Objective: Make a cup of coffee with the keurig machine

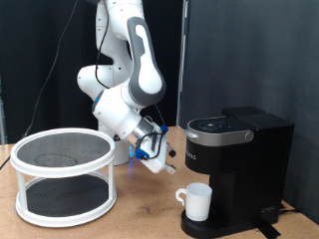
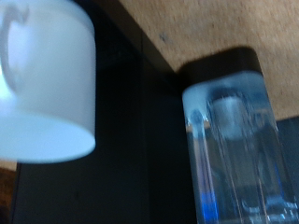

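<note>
While you watch exterior view: cup [image 1: 196, 200] sits on round drip base of keurig machine [image 1: 234, 169], lower right of frame, handle toward frame's left. Lid down. Gripper [image 1: 158, 157] hovers just left of machine, above cup, apart from both. Jaws are open. White two-tier mesh rack [image 1: 65, 173] at lower left, on table [image 1: 140, 214].
</note>
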{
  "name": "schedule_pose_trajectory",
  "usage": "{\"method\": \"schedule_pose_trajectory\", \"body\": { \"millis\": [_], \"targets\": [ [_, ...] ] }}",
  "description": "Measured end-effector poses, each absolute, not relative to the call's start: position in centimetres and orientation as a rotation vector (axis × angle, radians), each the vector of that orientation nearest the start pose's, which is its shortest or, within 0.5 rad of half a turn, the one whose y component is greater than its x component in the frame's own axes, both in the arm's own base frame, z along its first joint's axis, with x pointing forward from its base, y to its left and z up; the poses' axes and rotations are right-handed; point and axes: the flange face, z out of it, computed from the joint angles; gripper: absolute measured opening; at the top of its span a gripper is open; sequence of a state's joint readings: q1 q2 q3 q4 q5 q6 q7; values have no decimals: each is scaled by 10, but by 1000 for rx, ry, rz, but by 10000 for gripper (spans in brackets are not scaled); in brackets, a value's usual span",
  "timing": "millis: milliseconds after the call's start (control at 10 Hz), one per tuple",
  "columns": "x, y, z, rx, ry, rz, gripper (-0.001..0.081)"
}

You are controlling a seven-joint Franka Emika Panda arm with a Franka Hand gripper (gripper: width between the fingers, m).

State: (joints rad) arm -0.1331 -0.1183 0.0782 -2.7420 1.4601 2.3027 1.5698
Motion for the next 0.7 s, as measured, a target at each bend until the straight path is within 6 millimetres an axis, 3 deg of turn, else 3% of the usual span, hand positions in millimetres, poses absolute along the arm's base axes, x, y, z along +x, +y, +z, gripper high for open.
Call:
{"method": "schedule_pose_trajectory", "body": {
  "millis": [300,500,700],
  "targets": [
    [363,1,275,-387,2453,1077,734],
    [362,2,274,-404,2449,1072,734],
    [361,6,290,-456,2396,1088,734]
  ]
}}
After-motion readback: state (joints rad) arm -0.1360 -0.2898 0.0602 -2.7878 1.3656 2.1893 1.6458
